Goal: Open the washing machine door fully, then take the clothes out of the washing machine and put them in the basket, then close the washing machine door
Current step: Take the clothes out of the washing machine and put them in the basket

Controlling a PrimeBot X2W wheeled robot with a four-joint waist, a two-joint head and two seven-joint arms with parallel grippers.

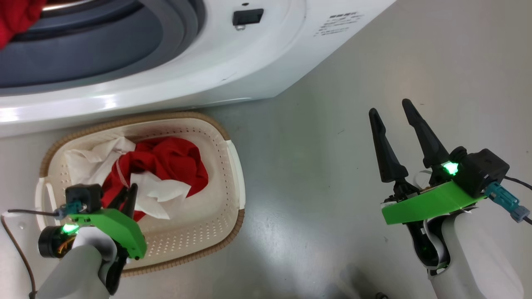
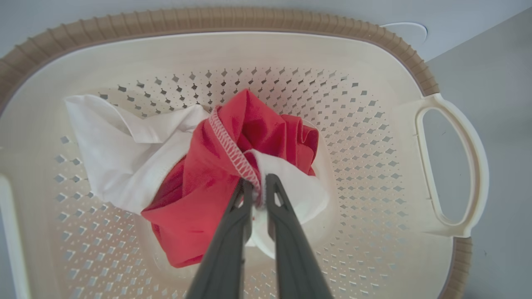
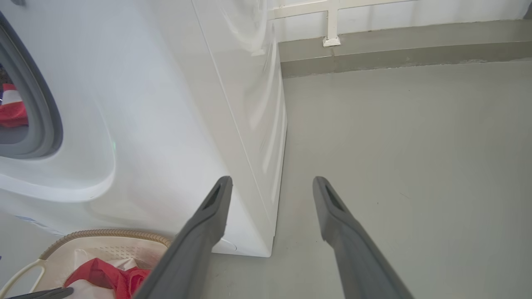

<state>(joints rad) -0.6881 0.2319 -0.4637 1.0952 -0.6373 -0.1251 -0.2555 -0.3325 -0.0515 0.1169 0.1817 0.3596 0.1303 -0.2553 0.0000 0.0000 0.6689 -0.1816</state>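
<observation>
Fingers of the left gripper rise from the bottom centre of the left wrist view. Its jaws are drawn nearly together on a stitched hem of the clothes, a hold that lets the red-and-white bundle be set down rather than dropped. The bundle lies on the perforated bottom of the basket, near the middle and well inside the brown rim. In the head view the basket stands at lower left, just beside the front of the washing machine; this placement probably keeps the carry from drum to basket short. A second red piece sits at the upper left corner of the head view, inside the grey-blue rubber ring, so the unloading step appears unfinished. The right gripper hovers over the bare floor at the right of the head view, jaws spread wide and holding nothing, presumably parked clear of the working arm. Whether the left pinch is firm or slack cannot be read, since fabric hides the inner faces of the fingertips. The likely next move is to release, lift clear and reach for the drum.
</observation>
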